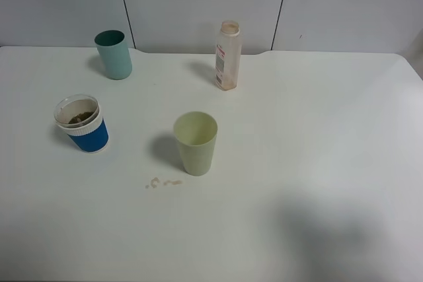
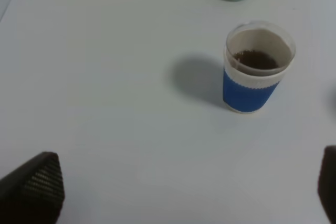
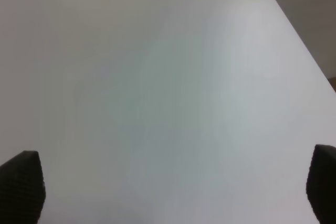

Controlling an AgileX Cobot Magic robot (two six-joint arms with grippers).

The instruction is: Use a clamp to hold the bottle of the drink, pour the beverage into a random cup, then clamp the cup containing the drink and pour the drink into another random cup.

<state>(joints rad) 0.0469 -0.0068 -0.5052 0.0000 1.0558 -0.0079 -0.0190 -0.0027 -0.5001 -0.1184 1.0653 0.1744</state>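
On the counter [image 1: 317, 163], a tumbler [image 1: 114, 54] stands rear left and the bottle [image 1: 227, 55] rear centre. The short cup [image 1: 82, 123], holding drink [image 1: 80, 118], sits left of a second tumbler [image 1: 195, 142] nearer the front, drops [image 1: 162, 182] lying before it.

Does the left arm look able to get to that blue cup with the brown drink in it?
Probably yes: the left claw stands open, the blue cup sits upright ahead of it, and only bare table lies between them.

Overhead, close left wrist: shared blue cup [image 1: 83, 125]
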